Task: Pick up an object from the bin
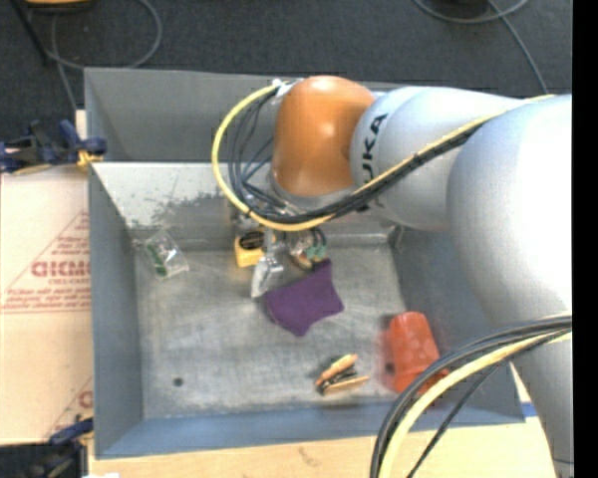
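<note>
My gripper (264,277) hangs below the arm's wrist near the back middle of the bin, its tip at the upper left edge of a crumpled purple cloth (304,304). A small yellow block (246,251) lies just behind and to the left of the tip, partly hidden by the wrist. A small green and brown thing (314,256) peeks out at the cloth's far edge.
A clear plastic packet with green inside (162,257) lies at the back left. A wooden clothespin (340,374) lies near the front wall, and an orange-red cup lies at the front right. The arm and its cables cover the bin's right side.
</note>
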`<state>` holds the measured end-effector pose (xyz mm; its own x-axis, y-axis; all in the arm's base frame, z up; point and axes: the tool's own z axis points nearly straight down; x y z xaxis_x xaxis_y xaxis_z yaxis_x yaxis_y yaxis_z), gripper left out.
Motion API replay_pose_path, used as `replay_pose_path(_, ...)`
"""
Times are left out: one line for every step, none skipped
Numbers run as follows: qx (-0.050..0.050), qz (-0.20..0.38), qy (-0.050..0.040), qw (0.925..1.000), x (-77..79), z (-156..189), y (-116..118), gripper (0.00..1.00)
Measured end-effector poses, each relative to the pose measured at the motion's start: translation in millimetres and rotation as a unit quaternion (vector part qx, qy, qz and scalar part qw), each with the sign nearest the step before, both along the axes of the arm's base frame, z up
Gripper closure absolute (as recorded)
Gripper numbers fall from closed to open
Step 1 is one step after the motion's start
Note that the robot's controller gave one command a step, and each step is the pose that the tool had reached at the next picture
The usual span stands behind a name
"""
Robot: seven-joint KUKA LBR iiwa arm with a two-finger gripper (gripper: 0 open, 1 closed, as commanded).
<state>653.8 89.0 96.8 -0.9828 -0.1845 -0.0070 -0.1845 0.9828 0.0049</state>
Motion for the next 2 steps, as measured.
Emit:
replay_pose_path(-0.001, -0.001, -0.0011, 1.0000, 1.0, 0.6, -1.5, 0.00)
replay_pose_path(-0.002, 0.046, -0.0068, 0.9989, 2.8, -5.5, -4.2, 0.00)
